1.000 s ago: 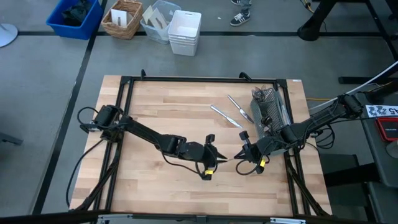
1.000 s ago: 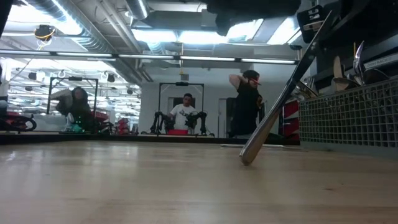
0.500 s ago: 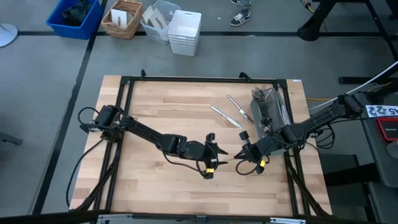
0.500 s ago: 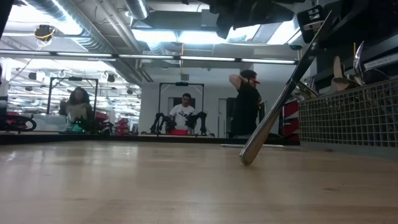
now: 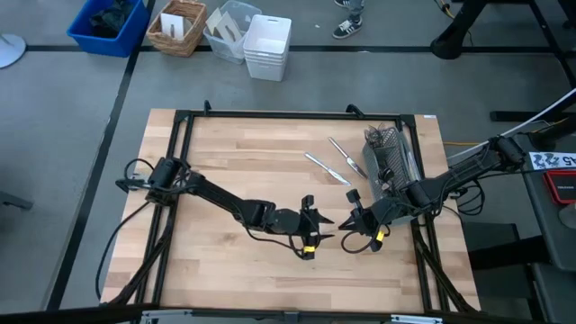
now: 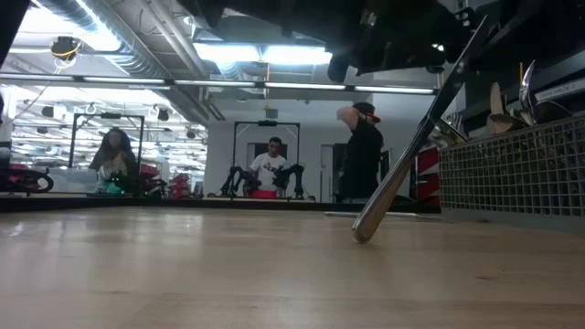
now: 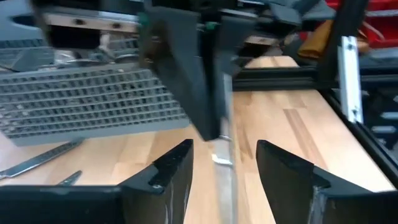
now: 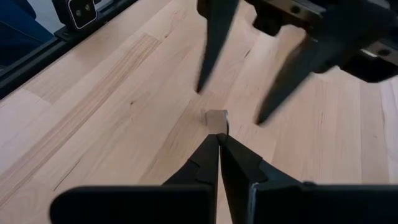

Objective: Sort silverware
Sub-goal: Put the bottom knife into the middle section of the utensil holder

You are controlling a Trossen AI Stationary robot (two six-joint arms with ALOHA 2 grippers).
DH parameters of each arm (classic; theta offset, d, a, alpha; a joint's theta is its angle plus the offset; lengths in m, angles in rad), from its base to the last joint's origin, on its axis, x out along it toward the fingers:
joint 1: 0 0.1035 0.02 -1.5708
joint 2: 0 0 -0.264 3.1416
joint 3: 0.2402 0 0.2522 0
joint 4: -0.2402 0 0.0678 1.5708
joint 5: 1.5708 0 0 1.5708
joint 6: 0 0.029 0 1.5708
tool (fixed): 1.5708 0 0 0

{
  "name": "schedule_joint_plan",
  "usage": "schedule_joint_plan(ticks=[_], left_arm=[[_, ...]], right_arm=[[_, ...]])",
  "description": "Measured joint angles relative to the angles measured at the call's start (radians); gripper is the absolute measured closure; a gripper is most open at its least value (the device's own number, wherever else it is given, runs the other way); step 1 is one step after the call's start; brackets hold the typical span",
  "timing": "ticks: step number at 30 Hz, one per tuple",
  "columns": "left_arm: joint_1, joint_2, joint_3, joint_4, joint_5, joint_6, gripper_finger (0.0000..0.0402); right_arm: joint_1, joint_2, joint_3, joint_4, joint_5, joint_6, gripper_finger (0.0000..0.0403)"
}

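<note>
A silver knife [image 6: 411, 151] leans steeply at mid-table, and my right gripper [image 5: 348, 229] is shut on its upper part. Facing it from the table's left, my left gripper [image 7: 224, 163] is open. Its two fingers [image 8: 214, 43] stand on either side of the knife without touching it. Two more pieces of silverware [image 5: 326, 167] lie flat on the wood farther back. The dark mesh caddy [image 5: 389, 160] stands at the right with handles sticking out of it. My right gripper pinches the knife between its two shut fingers [image 8: 208, 163], coming from the table's right and slanting down. The knife runs on beyond the fingertips along their line. Its lower end [image 6: 361, 233] meets the table top, so the knife stands tilted.
The black frame rail [image 7: 348, 68] runs along the table's right edge beyond the caddy. Bins and a basket [image 5: 268, 47] stand on the floor past the far edge. People [image 6: 271, 169] are in the room behind. Bare wood [image 5: 225, 153] fills the left half.
My left gripper has opened partway around the knife and sunk a little, edging toward my right gripper. The knife has stayed tilted in the same place in my right gripper.
</note>
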Motion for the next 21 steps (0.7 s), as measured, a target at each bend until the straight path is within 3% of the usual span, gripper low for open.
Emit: schedule_joint_plan(ticks=[21], left_arm=[[0.015,0.075,0.000,0.078,-0.016,-0.024,0.0233]], right_arm=[[0.000,0.000,0.000,0.000,0.000,0.000,0.0384]])
